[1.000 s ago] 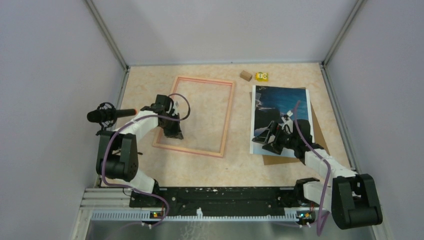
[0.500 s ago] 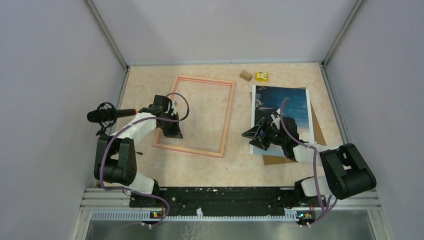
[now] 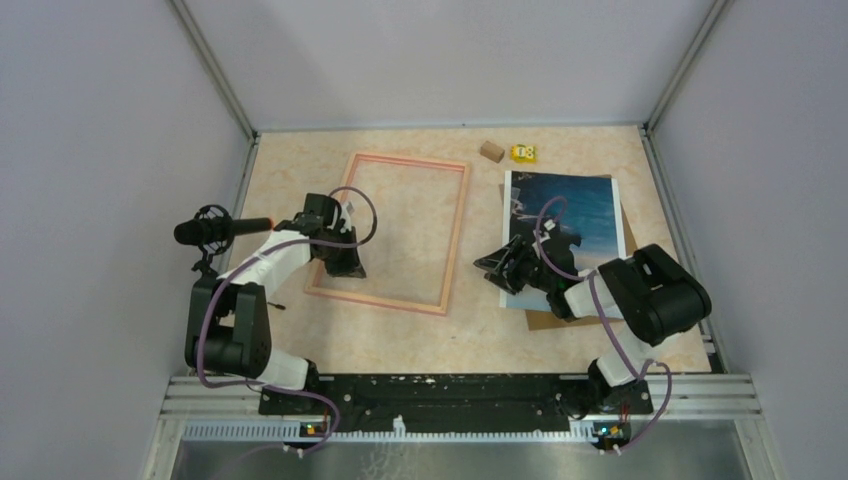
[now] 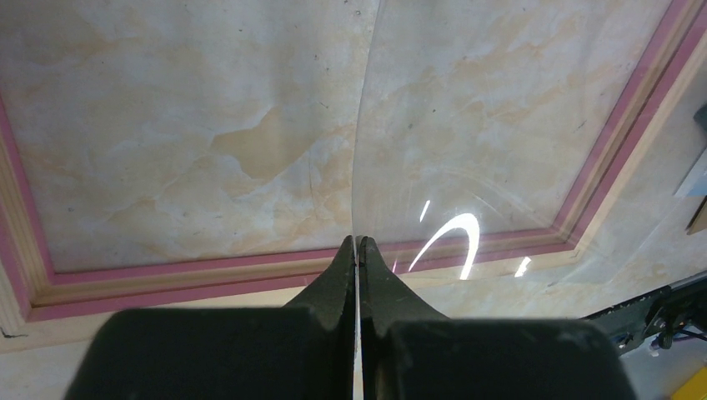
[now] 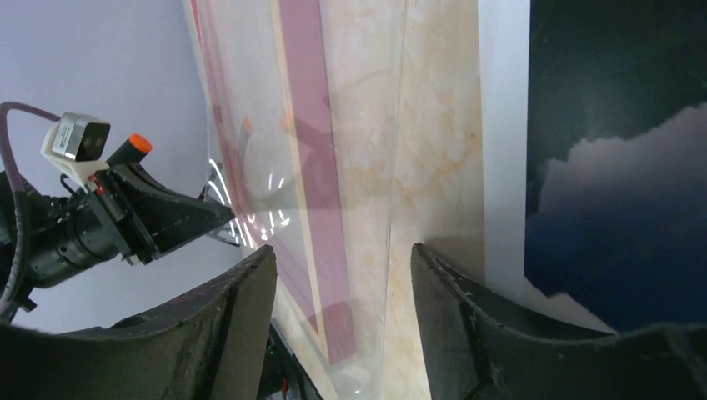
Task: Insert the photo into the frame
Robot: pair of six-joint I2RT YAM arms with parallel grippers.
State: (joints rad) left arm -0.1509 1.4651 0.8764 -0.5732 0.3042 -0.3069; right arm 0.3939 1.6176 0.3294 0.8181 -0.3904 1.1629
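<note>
Photo (image 3: pixel 575 215) is not in the frame (image 3: pixel 410 159) yet. It lies face up on the right half of the desk (image 3: pixel 400 340), sky end toward the far edge, on top of a brown board (image 3: pixel 545 320) that sticks out at the photo's near edge and right side. Frame lies flat left of centre, long rails running far to near, and I see only bare desk inside it. Clear gap between frame and photo, no touching. Left claw (image 4: pixel 357 243) is at the frame's near-left corner, pressed together on the edge of a thin clear sheet (image 4: pixel 450 237). On the left wrist cam the sheet runs straight out from between the tips, with glare streaks over the near rail. Right claw (image 5: pixel 342 250) sits low at the photo's left edge, near its near-left corner, pointing toward the frame, and it is spread. On the right wrist cam both fingers (image 5: pixel 233 325) are wide apart, with bare desk and the sheet's free edge in the gap. I can't tell whether either finger touches the sheet. Photo's white border is just right of the right finger. Small brown block (image 3: pixel 491 150) and a yellow item (image 3: pixel 524 153) sit side by side near the far edge, between frame and photo, clear of both.
</note>
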